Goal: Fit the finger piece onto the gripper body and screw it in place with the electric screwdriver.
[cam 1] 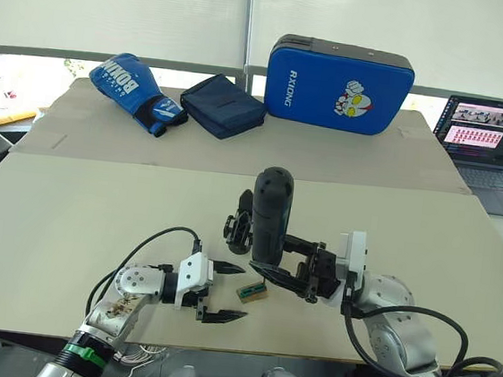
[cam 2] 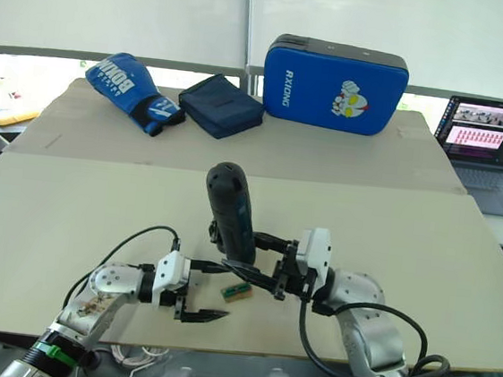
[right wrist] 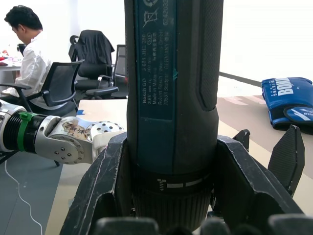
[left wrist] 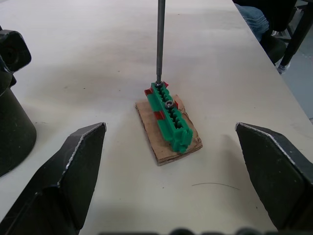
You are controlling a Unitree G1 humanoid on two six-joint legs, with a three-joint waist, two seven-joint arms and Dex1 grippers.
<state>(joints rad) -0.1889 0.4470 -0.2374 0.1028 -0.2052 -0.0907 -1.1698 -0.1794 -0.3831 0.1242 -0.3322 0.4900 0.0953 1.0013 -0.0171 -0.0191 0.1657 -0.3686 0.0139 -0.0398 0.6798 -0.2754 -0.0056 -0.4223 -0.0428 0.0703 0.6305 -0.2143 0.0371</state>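
Between the right gripper's (cam 1: 271,276) two black fingers stands the electric screwdriver (cam 1: 272,210), clenched low on its barrel just above the collar, upright with its rounded end up. Its thin metal bit (left wrist: 159,41) drops straight down from that grasp onto the right-hand end of a small green-and-tan block (left wrist: 170,117), where a silver screw sits in one of the slots. The tool looks heavy and top-loaded, with a stiff, ribbed, rubbery casing that should not slip; gripping it low gives control of the tip but leaves the long body free to sway, so a firm squeeze seems wise. Just beside the block, on its other side from the right gripper, the left gripper (cam 1: 225,291) rests on the table (cam 1: 69,214) with fingers spread wide and nothing between them. Just beyond the screwdriver from the right gripper stands the gripper body (cam 1: 239,228), a small, rigid black piece best held by its round base. I cannot make out the finger piece.
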